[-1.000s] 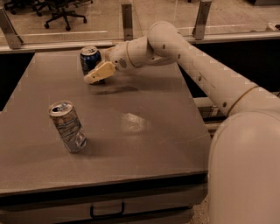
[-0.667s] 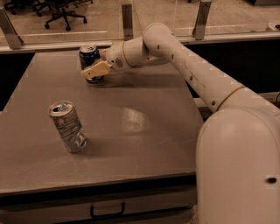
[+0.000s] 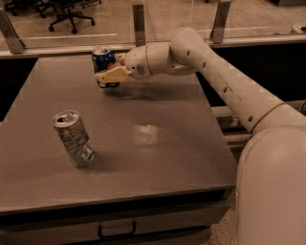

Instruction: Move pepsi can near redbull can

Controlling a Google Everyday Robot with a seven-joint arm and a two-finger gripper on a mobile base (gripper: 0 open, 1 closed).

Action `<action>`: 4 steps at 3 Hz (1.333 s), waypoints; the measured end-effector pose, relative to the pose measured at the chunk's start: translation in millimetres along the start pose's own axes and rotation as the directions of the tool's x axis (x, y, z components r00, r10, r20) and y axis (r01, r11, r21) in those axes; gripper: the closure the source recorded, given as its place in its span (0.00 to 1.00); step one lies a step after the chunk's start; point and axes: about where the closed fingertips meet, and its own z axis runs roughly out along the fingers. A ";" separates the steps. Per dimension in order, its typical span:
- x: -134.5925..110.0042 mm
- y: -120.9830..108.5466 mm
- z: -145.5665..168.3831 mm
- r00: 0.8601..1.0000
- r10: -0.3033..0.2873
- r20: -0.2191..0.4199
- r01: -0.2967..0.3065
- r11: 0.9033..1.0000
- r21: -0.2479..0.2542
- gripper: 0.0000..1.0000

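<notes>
The pepsi can (image 3: 102,60), dark blue with a silver top, stands upright at the far middle of the grey table (image 3: 158,162). My gripper (image 3: 107,68) reaches in from the right and is shut on it. One tan finger (image 3: 113,74) crosses the can's front lower half and the other sits behind it. The redbull can (image 3: 74,139), slim and silver with pale blue patches, stands slightly tilted at the near left of the table. It is well apart from the pepsi can, down and to the left of it.
My white arm (image 3: 224,81) spans the table's far right side. A glass barrier with metal posts (image 3: 138,21) runs along the back edge. Office chairs (image 3: 67,14) stand beyond it. A drawer handle (image 3: 117,230) sits under the front edge.
The gripper has closed in around the pepsi can, and can and gripper have shifted a little to the right. The redbull can has not moved.
</notes>
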 end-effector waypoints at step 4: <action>8.6 169.6 -71.9 0.981 0.160 -0.110 -0.146 0.982 0.123 1.00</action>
